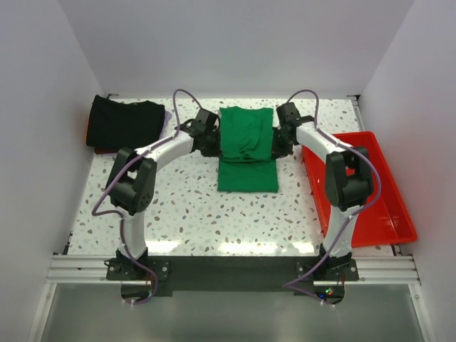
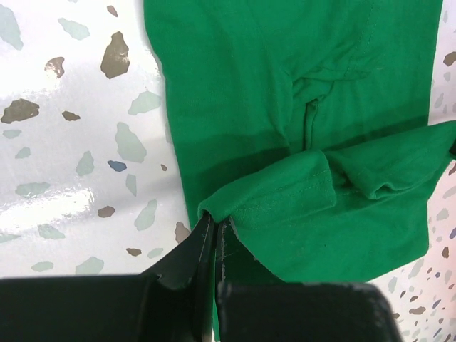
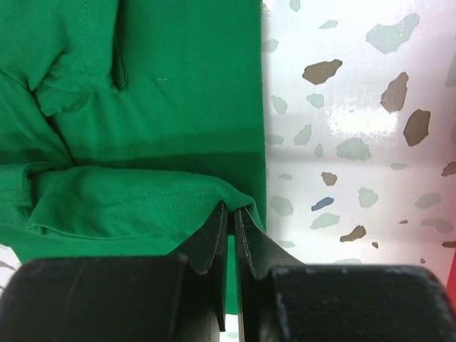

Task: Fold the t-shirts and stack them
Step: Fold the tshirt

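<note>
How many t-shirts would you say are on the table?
2 clearly: the green t-shirt at the centre and a black t-shirt folded at the far left. A red edge under it suggests more hidden.

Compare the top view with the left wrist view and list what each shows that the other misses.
Top only: the black shirts, the red tray, and the right hand at the green shirt. Left wrist only: up close, the left hand pinched shut on a raised fold of that shirt. Both: the green shirt, the left hand, the speckled table.
</note>
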`<action>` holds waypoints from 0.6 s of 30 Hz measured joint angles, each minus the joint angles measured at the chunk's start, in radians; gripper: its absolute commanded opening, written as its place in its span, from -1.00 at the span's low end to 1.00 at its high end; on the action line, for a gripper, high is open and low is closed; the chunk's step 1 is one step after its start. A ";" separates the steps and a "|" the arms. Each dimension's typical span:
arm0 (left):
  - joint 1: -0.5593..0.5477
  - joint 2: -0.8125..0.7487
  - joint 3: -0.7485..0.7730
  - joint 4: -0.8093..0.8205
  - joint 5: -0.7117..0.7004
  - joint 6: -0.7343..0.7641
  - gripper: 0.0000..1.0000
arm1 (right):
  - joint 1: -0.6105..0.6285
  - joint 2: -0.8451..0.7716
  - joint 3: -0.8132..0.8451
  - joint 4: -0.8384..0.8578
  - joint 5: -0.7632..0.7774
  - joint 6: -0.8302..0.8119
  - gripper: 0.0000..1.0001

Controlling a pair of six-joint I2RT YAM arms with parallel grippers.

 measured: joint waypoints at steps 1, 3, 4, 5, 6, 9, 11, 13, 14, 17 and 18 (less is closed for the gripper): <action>0.001 0.000 0.001 0.000 0.000 -0.001 -1.00 | -0.002 0.006 0.003 0.000 -0.002 -0.003 -1.00; 0.002 0.001 0.005 -0.004 -0.001 -0.003 -1.00 | -0.002 0.018 0.011 0.000 -0.006 -0.006 -1.00; 0.002 0.003 0.007 -0.005 -0.001 -0.004 -1.00 | -0.003 0.025 0.016 -0.001 -0.010 -0.006 -1.00; 0.002 0.005 0.009 -0.006 -0.001 -0.004 -0.64 | -0.003 0.032 0.023 -0.002 -0.014 -0.007 -0.98; 0.002 0.008 0.012 -0.007 -0.001 -0.004 -0.33 | -0.004 0.039 0.030 -0.002 -0.017 -0.007 -0.85; 0.004 0.022 0.028 -0.012 -0.004 -0.005 0.70 | -0.005 0.051 0.053 -0.015 -0.023 -0.007 0.01; 0.007 0.024 0.037 -0.017 -0.014 -0.003 0.82 | -0.006 0.052 0.078 -0.031 -0.031 -0.013 0.17; 0.011 0.024 0.046 -0.019 -0.032 -0.003 0.84 | -0.008 0.050 0.105 -0.032 -0.048 -0.016 0.25; 0.014 0.023 0.048 -0.018 -0.039 -0.002 0.84 | -0.009 0.047 0.108 -0.029 -0.050 -0.016 0.26; 0.017 0.013 0.045 -0.018 -0.050 -0.002 0.83 | -0.010 0.018 0.098 -0.026 -0.057 -0.018 0.27; 0.018 0.006 0.035 -0.011 -0.050 -0.002 0.82 | -0.010 -0.001 0.084 -0.024 -0.058 -0.019 0.27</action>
